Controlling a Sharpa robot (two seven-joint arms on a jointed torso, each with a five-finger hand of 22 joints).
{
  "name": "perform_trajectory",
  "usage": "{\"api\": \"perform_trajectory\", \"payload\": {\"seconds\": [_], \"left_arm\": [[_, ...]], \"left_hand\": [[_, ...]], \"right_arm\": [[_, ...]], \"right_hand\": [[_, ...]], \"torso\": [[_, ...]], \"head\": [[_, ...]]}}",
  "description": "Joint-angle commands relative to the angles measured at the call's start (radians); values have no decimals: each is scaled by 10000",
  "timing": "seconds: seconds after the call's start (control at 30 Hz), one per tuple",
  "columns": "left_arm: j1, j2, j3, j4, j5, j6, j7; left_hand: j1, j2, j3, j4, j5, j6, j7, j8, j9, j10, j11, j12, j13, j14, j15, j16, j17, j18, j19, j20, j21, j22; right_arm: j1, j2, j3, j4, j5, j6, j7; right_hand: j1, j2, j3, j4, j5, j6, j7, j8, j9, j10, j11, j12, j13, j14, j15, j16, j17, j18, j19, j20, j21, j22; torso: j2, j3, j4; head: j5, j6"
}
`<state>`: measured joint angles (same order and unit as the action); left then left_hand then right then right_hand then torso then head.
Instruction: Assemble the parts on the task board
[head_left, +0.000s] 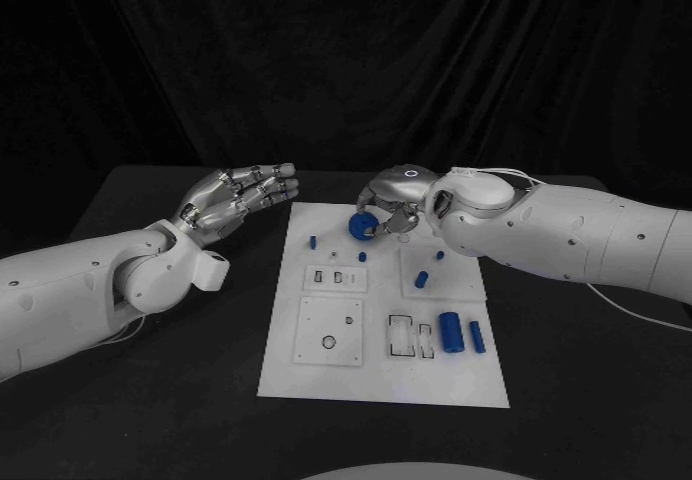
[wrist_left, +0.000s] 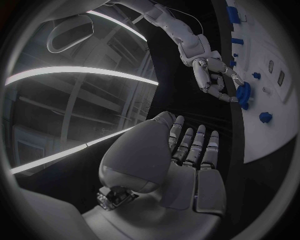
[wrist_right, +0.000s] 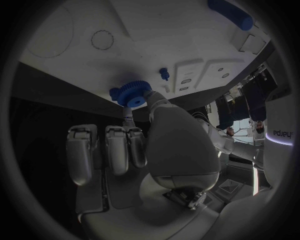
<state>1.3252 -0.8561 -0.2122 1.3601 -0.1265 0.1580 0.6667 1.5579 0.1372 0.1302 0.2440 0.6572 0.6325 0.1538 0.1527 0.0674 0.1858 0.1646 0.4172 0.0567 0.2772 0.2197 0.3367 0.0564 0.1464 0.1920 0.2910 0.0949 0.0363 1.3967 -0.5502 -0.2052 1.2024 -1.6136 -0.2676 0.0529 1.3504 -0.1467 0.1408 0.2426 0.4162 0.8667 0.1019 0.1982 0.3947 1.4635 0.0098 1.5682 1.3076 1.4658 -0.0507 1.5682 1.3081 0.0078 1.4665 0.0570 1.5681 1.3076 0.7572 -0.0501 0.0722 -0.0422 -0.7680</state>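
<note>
Blue gear (head_left: 365, 226) being pinched by right hand (head_left: 394, 203) over task board (head_left: 387, 385) far edge; keeping it level should help seating. Left hand (head_left: 235, 199) hovering spread, holding nothing.

white task board (head_left: 389, 385), blue gear (head_left: 365, 226), black table (head_left: 159, 400)
</note>
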Motion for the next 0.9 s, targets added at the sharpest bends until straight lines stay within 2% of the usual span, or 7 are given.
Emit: {"api": "perform_trajectory", "payload": {"seconds": [0.03,0.13,0.17,0.37,0.4,0.5,0.9], "left_arm": [[-11,27,10,17,32,95,122],[-11,36,10,28,32,92,129],[-11,37,10,31,32,90,132],[-11,36,10,33,32,64,156],[-11,39,10,33,32,63,159],[-11,46,10,31,32,64,169],[-10,83,10,-13,32,73,185]], "left_hand": [[0,-87,80,-3,31,13,15,58,8,-58,-15,37,0,-49,-4,-43,-12,-120,-78,9,-44,-12],[0,-87,80,-3,31,13,15,58,8,-58,-15,37,0,-49,-4,-43,-12,-120,-78,9,-44,-12],[-6,-95,88,-1,30,15,13,61,8,-60,-19,43,0,-44,-6,-37,-11,-119,-74,9,-44,-11],[-13,-106,99,2,29,17,9,65,8,-63,-26,51,1,-39,-8,-28,-9,-117,-69,9,-44,-10],[-13,-106,99,2,29,17,9,65,8,-63,-26,51,1,-39,-8,-28,-9,-117,-69,9,-44,-10],[-13,-106,99,2,29,17,9,65,8,-63,-26,51,1,-39,-8,-28,-9,-117,-69,9,-44,-10],[-17,-111,108,3,29,20,9,69,8,-62,-23,61,2,-39,-5,-27,-9,-116,-71,11,-46,-10]], "right_arm": [[25,82,6,-90,145,351,94],[24,132,6,-148,183,497,87],[24,148,6,-169,193,560,83],[19,246,6,-311,218,740,104],[18,265,6,-341,220,775,107],[15,312,6,-410,223,826,129],[7,442,5,-533,227,889,216]], "right_hand": [[24,94,43,38,-44,2,53,-14,-12,1073,68,26,2632,1049,55,26,2627,-78,1043,68,27,2632],[31,97,48,31,-45,-2,57,-18,-15,1073,73,26,2632,1049,59,26,2627,-78,1043,72,27,2632],[43,101,56,16,-51,-26,68,-37,-25,1073,82,26,2632,1049,69,26,2627,-78,1043,81,27,2632],[71,115,79,-19,-49,-86,86,-86,-53,1073,100,26,2632,1049,89,26,2627,-63,1012,100,-17,2609],[76,117,84,-29,-48,-106,91,-103,-63,1073,103,26,2632,1049,93,26,2627,-63,1011,105,-18,2609],[59,130,113,-100,-82,-592,132,-497,-321,1073,132,26,2632,1049,127,26,2627,-54,993,149,-44,2596],[-11,211,122,-232,-386,-1116,-14,-1035,-770,1073,23,26,2632,1049,50,26,2627,-28,937,100,-128,2558]], "torso": [[2,-5,7],[0,3,26],[1,7,16],[-4,-4,-25],[-5,-9,-25],[-15,-17,15],[1,0,24]], "head": [[-1,0],[17,-8],[35,59],[80,-23],[89,31],[59,-20],[11,-4]]}}
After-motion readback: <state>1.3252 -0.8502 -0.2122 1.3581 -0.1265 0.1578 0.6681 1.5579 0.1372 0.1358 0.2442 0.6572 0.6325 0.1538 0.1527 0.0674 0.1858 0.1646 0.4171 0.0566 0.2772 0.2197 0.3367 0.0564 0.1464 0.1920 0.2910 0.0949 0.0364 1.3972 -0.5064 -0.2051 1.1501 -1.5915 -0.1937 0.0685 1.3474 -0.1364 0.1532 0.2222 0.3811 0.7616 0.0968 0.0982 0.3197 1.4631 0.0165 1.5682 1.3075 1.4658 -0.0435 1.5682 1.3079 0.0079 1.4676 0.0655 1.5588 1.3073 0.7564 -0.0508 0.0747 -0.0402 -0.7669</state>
